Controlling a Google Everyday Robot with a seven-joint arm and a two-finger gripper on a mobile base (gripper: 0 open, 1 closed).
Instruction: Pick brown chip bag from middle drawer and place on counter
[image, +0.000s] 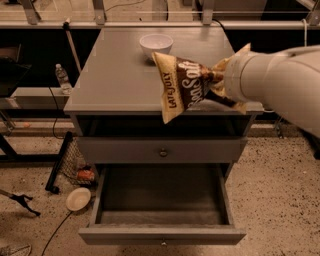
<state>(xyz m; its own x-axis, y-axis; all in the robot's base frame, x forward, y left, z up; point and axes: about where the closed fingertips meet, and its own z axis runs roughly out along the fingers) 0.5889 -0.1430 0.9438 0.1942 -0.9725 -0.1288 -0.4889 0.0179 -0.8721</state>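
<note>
Gripper (216, 77) clamped on bag's right end, bag (182, 85) held aloft over counter's (115, 85) front edge — lower corner hanging past it, drawer (160, 195) pulled open — bare floor showing, bowl (156, 46) at counter's rear.

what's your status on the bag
Gripper at counter front right edge, shut on bag. Bag aloft, out of open drawer. Bowl far back, not in the way.

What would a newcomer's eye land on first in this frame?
The brown chip bag stands out first, pinched in the gripper and hanging in the air at the front edge of the counter. Below it the middle drawer stands pulled open. A white bowl sits near the counter's back.
</note>
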